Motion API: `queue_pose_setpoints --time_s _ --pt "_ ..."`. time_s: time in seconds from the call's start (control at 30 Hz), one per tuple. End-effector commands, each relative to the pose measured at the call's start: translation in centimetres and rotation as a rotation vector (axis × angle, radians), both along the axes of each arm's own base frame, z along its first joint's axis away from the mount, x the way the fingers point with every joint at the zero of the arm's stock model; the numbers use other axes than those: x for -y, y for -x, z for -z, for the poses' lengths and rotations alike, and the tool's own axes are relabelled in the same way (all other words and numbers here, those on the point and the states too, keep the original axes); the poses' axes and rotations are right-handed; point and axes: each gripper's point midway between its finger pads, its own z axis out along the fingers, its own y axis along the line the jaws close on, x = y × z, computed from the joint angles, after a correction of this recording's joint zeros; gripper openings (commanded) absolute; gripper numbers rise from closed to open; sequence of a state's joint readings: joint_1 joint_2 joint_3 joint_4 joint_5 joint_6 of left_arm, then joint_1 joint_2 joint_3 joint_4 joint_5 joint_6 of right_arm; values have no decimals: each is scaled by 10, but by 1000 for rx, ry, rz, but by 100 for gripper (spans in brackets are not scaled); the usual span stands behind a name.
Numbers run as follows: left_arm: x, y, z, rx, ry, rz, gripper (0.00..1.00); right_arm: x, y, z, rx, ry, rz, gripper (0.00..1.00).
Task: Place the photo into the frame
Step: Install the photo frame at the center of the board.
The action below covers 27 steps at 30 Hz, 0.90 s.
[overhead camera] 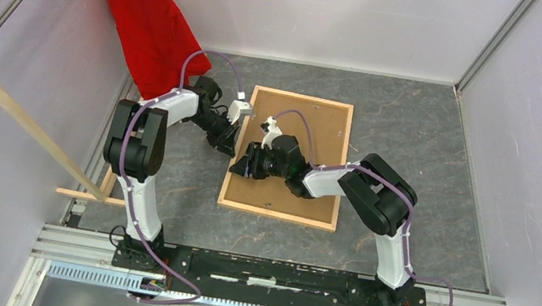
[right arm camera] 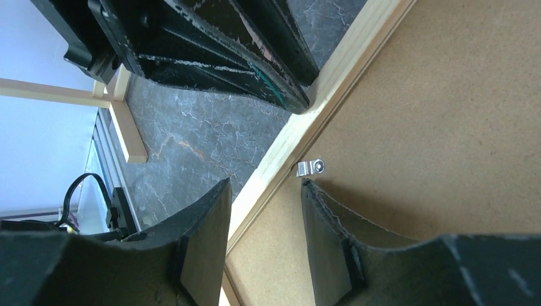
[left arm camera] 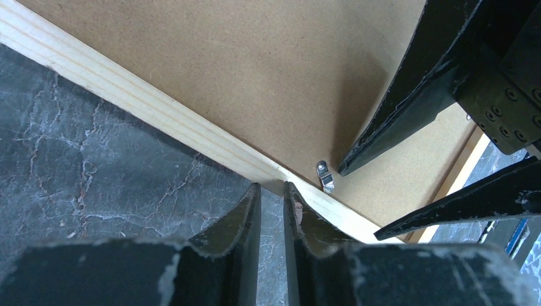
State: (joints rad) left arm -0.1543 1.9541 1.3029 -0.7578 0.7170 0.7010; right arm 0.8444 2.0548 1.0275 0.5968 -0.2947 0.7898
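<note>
1. Frame [overhead camera: 278, 214] lies flat, rail [right arm camera: 281, 150] crosswise just ahead of both tools; photo unseen.
2. Left gripper [left arm camera: 271, 186]: narrow gap, empty, at rail.
3. Right gripper [right arm camera: 265, 182]: parted, empty, astride rail; clip [right arm camera: 311, 167] directly ahead.

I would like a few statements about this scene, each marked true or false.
1. The frame lies flat on the table, with its brown backing board facing up. True.
2. The photo lies on the table beside the frame. False: no photo is in view.
3. A red cloth hangs at the far left. True.
4. The right gripper is shut. False: its jaws stand apart, near a small metal clip.
</note>
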Motion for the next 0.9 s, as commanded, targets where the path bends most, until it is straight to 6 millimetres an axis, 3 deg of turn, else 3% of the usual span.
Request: queue_pose_setpoints --time_s 0.0,0.87 --pt "4 -3 9 18 -5 36 24 -6 -4 7 -10 20 12 51" --pt "8 1 13 30 -17 56 21 -6 -9 24 -35 80 92 46"
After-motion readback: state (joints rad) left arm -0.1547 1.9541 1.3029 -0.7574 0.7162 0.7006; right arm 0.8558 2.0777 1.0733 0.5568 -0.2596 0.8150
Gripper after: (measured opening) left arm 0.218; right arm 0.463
